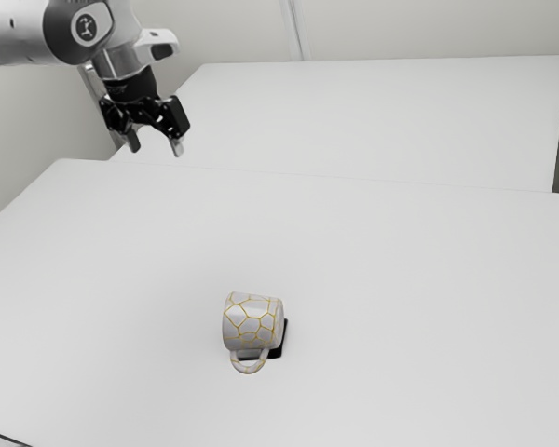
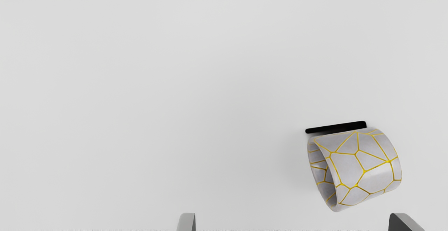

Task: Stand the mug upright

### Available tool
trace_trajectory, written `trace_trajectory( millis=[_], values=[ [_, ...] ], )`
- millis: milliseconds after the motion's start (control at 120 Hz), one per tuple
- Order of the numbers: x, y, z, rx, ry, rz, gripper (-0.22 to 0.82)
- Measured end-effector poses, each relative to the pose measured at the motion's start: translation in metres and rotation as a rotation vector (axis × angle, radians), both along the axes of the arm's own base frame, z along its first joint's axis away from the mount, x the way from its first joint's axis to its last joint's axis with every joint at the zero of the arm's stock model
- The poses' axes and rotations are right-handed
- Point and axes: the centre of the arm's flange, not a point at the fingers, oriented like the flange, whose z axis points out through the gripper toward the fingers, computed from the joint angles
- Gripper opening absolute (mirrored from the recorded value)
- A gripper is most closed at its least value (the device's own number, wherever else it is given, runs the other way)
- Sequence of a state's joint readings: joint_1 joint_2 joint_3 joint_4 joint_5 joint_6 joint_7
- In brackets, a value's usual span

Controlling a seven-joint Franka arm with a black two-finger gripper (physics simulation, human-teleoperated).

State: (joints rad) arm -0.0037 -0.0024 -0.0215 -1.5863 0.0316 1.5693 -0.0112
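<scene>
A grey-white mug with gold crack lines (image 1: 252, 321) lies on its side on the white table, its handle toward the exterior view's bottom edge. My gripper (image 1: 156, 147) hangs well above the table, up and to the exterior view's left of the mug, and is open and holding nothing. In the wrist view the mug (image 2: 364, 168) shows its open mouth and inside wall; its handle is hidden there. The fingertips of the gripper (image 2: 292, 222) stand wide apart.
A flat black object (image 1: 277, 352) lies against and partly under the mug, seen as a dark strip (image 2: 336, 127) in the wrist view. Behind the near white table (image 1: 401, 279) is another white surface (image 1: 373, 112). A dark-edged item (image 1: 2, 440) is at the exterior view's lower left corner.
</scene>
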Motion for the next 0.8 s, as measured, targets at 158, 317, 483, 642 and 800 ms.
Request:
trace_trajectory(
  millis=[158,317,483,642,800],
  values=[
    [-0.001,-0.004,-0.004,-0.001,0.017,-0.005,0.6],
    [-0.011,-0.008,-0.011,-0.013,0.043,-0.008,0.6],
    [-0.025,0.011,-0.053,-0.11,0.105,0.05,0.6],
    [-0.047,0.04,-0.101,-0.229,0.104,0.111,0.6],
    [-0.064,0.033,-0.145,-0.34,0.071,0.098,0.6]
  ],
)
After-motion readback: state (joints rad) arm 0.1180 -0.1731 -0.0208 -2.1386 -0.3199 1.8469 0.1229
